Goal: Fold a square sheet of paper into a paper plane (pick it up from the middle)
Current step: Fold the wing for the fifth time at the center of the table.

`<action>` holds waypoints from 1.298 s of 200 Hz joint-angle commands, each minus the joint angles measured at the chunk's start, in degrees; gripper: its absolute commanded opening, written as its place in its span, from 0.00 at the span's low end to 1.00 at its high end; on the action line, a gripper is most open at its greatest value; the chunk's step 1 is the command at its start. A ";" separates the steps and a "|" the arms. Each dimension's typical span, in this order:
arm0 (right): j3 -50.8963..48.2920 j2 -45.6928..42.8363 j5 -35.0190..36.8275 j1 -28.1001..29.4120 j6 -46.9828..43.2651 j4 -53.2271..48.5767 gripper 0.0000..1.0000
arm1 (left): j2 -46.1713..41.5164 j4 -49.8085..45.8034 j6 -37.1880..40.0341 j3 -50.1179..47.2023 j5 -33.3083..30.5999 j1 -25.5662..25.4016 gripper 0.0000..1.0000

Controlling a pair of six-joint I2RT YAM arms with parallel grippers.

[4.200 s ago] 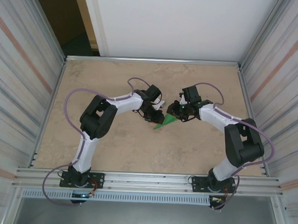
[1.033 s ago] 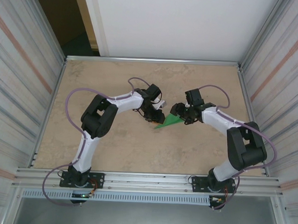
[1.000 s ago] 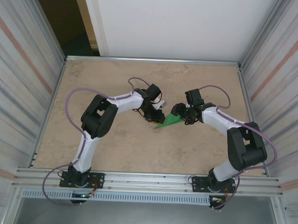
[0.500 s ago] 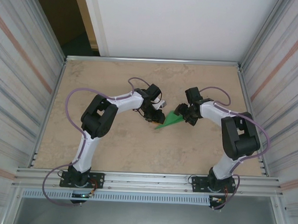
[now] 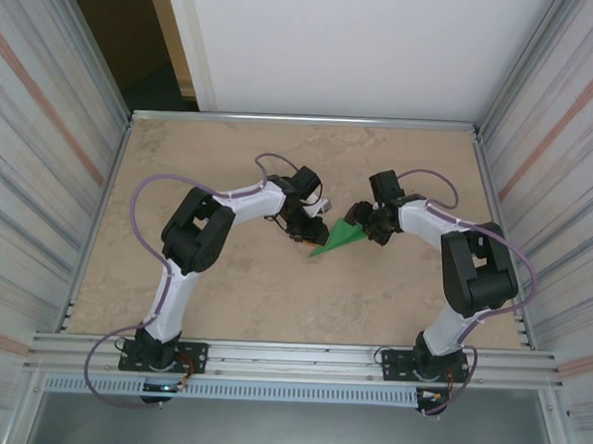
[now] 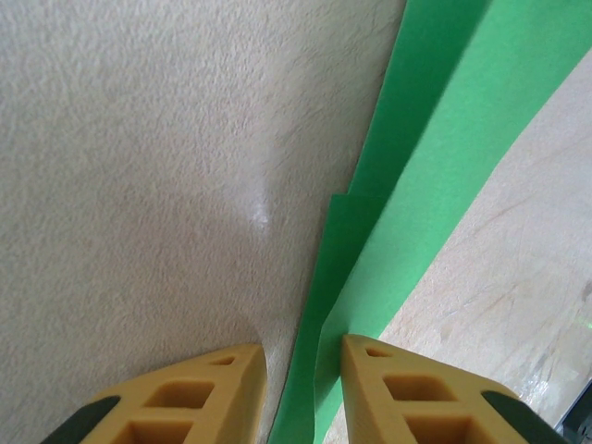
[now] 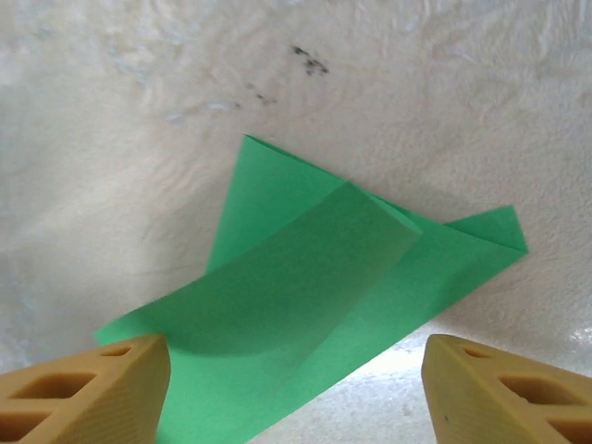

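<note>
The square sheet of paper [image 5: 340,238] is bright green and lies mid-table, folded into a long pointed wedge. My left gripper [image 5: 305,233] stands at its left tip. In the left wrist view the left gripper [image 6: 303,356] has its yellow fingers [image 6: 194,398] narrowly apart, and the paper's layered edge [image 6: 444,139] runs up between them, touching only the right finger. My right gripper [image 5: 362,221] hangs over the wedge's broad right end. In the right wrist view the right gripper [image 7: 296,347] is wide open, with the paper [image 7: 305,268] and its raised flap below it.
The beige table [image 5: 223,288] has free room on all sides of the paper. Striped curtains hang left and right, and a rail [image 5: 299,356] runs along the near edge. A few dark specks [image 7: 310,63] mark the table beyond the paper.
My right gripper has opened wider and shifted slightly right and away, its elbow swinging in toward the table. The left gripper and the paper's left tip have stayed put.
</note>
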 commanded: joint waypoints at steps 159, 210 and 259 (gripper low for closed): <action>-2.44 4.90 -1.42 -1.04 -2.09 1.51 0.45 | 6.52 -2.81 0.71 -1.82 -4.86 -0.92 0.31; -3.30 6.42 -2.39 -1.31 -2.73 2.43 0.30 | 6.61 -2.81 0.79 -1.45 -4.47 -0.92 0.31; -3.51 6.91 -2.27 -1.40 -3.36 2.79 0.28 | 6.30 -3.07 1.12 -0.59 -4.13 -0.83 0.31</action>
